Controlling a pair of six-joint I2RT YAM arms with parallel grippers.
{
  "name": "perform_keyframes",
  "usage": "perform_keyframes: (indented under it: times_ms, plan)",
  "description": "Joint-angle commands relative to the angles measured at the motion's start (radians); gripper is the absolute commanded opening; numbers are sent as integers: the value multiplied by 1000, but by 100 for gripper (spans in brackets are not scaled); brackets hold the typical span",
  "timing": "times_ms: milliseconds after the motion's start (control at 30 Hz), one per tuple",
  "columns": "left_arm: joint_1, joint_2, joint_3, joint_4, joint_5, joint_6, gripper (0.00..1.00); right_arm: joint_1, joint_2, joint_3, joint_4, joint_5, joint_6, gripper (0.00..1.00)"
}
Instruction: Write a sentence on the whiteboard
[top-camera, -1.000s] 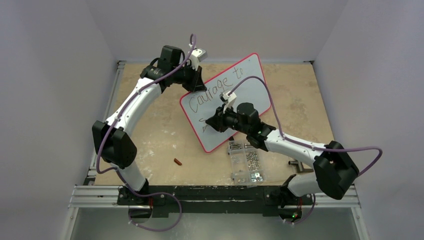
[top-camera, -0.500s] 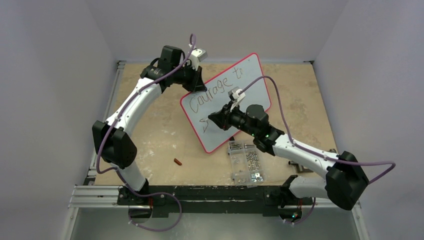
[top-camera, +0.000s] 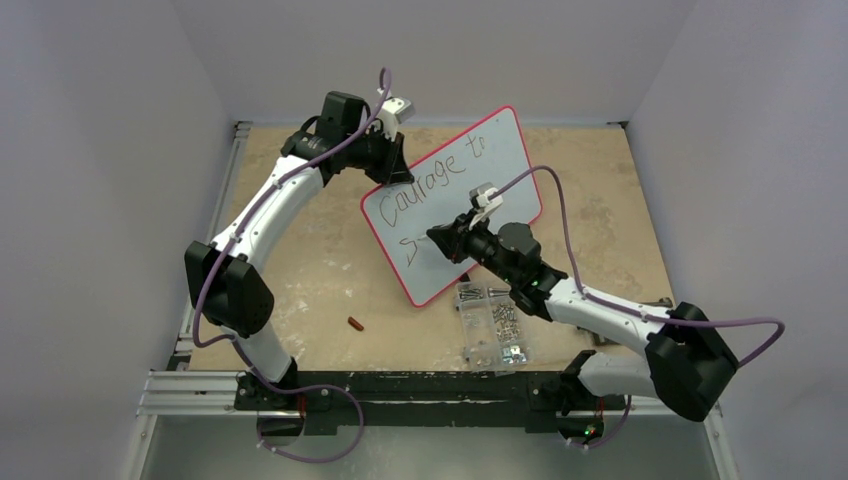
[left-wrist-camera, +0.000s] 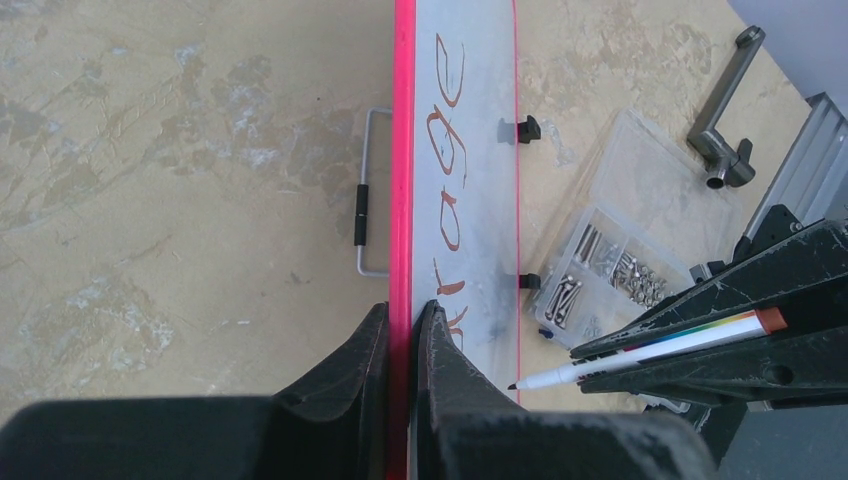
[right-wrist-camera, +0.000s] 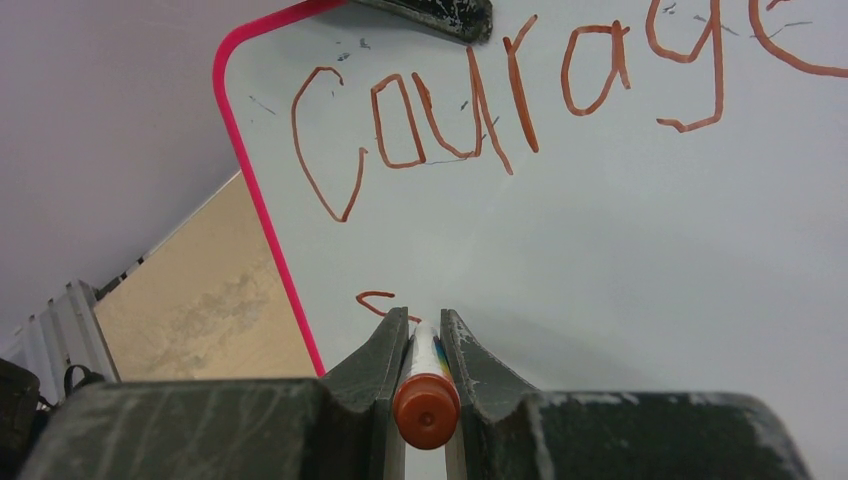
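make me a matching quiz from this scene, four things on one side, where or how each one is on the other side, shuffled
Things:
1. left gripper
2. right gripper
3. screw box
4. small orange piece

Places or states:
A. lying loose on the table, apart from everything else
B. shut on the marker
C. shut on the pink rim of the whiteboard
D. on the table right by the whiteboard's near corner

Pairs: 1-C, 2-B, 3-D, 4-A
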Motion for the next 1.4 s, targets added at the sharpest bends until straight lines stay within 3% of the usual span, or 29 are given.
perform_keyframes:
  times_ms: [0,767,1367]
  plan:
    - [-6,12,-14,-69,-147,52,0,-4,2,-24,144,26,17,0]
    - [34,1,-77,-23,-137,24,0,-4,84,-30,192,33,27,0]
    - [36,6,-77,-21,-140,24,0,-27,78,52,53,138,-32,0]
